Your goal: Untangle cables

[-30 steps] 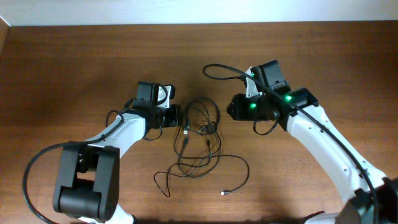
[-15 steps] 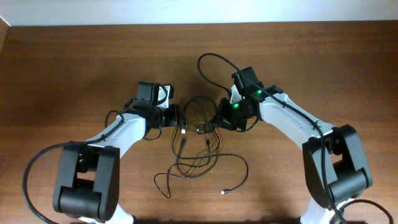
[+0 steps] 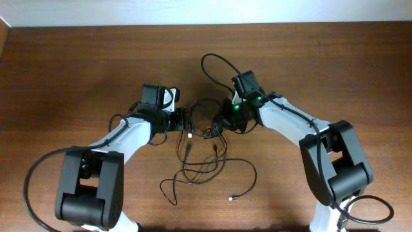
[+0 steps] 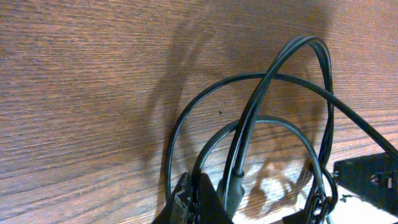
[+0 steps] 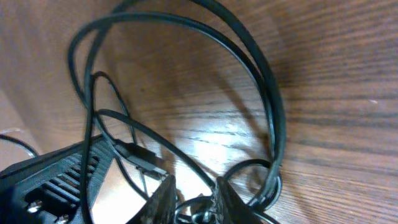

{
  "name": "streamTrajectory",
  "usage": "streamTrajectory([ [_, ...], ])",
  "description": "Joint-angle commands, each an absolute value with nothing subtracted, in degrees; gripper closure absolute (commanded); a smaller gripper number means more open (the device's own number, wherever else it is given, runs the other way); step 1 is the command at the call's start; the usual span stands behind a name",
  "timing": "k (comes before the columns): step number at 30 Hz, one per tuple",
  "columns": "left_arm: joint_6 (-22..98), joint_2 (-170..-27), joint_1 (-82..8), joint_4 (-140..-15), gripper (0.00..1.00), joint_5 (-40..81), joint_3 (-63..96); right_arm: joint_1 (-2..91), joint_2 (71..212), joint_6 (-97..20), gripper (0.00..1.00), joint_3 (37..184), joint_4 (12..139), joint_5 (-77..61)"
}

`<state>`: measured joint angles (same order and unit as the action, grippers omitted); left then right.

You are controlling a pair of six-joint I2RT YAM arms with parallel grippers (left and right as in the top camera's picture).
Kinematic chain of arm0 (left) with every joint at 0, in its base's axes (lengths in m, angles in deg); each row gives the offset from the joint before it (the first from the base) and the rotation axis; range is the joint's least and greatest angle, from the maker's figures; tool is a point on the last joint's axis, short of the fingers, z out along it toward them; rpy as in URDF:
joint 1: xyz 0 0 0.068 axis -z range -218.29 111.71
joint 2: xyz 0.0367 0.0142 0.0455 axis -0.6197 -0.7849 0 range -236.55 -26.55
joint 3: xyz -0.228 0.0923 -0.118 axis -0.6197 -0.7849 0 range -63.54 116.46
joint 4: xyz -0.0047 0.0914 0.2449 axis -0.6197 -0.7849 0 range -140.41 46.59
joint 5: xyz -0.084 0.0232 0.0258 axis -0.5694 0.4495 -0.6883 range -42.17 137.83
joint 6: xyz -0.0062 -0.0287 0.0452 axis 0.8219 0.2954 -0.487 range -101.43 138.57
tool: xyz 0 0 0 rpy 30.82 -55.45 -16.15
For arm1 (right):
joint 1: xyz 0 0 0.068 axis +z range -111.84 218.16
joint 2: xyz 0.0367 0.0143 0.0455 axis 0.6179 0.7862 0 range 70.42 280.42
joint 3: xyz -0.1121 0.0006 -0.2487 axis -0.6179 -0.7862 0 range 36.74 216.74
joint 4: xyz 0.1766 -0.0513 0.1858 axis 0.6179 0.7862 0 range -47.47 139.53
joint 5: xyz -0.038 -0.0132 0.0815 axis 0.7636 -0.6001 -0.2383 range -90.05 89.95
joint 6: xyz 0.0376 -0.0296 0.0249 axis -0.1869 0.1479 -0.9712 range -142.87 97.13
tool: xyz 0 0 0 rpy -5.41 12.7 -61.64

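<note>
Cables (image 3: pixel 211 133) – several thin black cords are lying as one loose knotted bundle at the middle of the tabletop (image 3: pixel 77 71), between the two arms. The knot is sitting at the far part of the bundle. Wider loops are trailing from it toward the near edge, and one free plug end (image 3: pixel 233 198) is resting at the near right, apart from the loops.

The left wrist view is showing the cords (image 4: pixel 267 76) arching and crossing over the wood grain just ahead of the jaws. The right wrist view is showing a large double loop (image 5: pixel 278 124) curving around to the right of its jaws.

Left gripper (image 3: pixel 185 120) is sitting at the left side of the bundle, touching its edge. Its jaws (image 4: pixel 199 202) are pressed together, with a cord running down just beside them – whether a strand is caught between them cannot be told.

Right gripper (image 3: pixel 223 124) is sitting at the right side of the knot, facing the left one across it. Its jaws (image 5: pixel 193 196) are standing only narrowly apart and are not yet pinching the strands of the knot that are lying between the fingertips.

Each wrist view is catching the black body of the opposite gripper at its edge, showing the two working close together over the knot.
</note>
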<state>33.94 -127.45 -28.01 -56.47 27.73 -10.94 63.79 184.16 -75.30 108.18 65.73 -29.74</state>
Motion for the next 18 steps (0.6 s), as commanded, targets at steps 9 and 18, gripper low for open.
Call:
streamTrajectory([
  [9, 33.0, -127.8, -27.94, -56.38, 1.0, 27.69, -11.01, 66.11, 187.59, -76.35, 0.96, 108.4, 69.77, -23.99],
  [18, 35.63, -127.12, -28.71, -62.61, 0.01, 25.88, -8.73, 66.55, 181.84, -72.59, 0.96, 108.42, 69.99, -19.51],
])
